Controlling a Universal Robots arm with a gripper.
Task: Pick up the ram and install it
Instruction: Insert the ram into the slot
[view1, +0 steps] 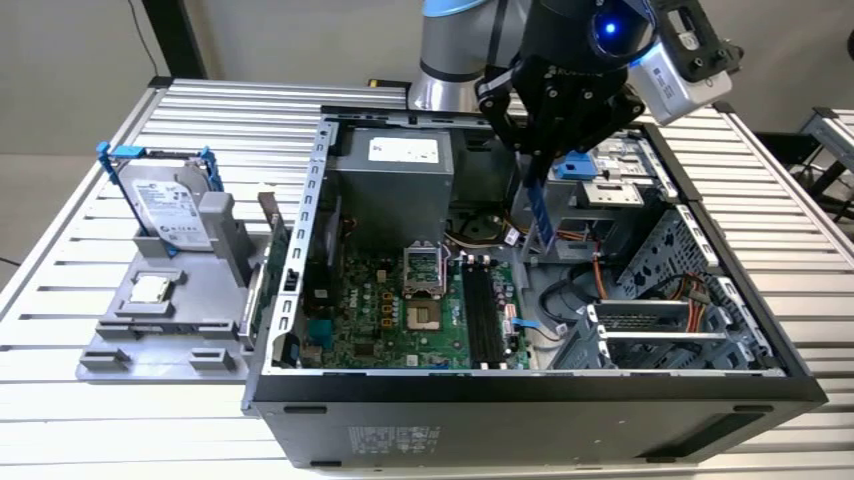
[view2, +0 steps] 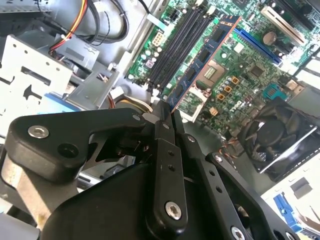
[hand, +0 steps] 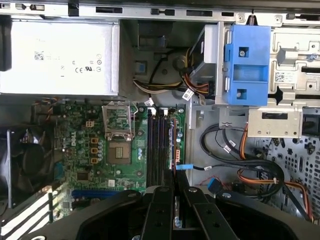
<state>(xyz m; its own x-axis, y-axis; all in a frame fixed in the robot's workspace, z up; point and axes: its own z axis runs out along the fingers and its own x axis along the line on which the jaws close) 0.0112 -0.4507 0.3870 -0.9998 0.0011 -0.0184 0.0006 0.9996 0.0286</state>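
Note:
The ram (view1: 539, 215) is a long dark blue circuit-board stick with black chips, hanging on end from my gripper (view1: 534, 162) above the open computer case (view1: 534, 385). In the second wrist view the ram (view2: 202, 57) reaches out from between the shut black fingers (view2: 164, 130) over the motherboard. The gripper (view2: 168, 111) clamps one end of it. The long black memory slots (view1: 483, 310) lie below on the green motherboard (view1: 380, 315). In the first wrist view the gripper (hand: 175, 192) hovers just over the near end of those slots (hand: 159, 145).
A grey power supply (view1: 394, 190) stands at the back of the case, with a blue drive bracket (hand: 247, 65) and bundled cables (hand: 250, 170) beside the slots. A black fan (view2: 267, 137) sits near the processor socket (hand: 119, 150). Outside the case, a silver hard drive in a blue frame (view1: 174, 200) stands on a grey holder (view1: 167, 320).

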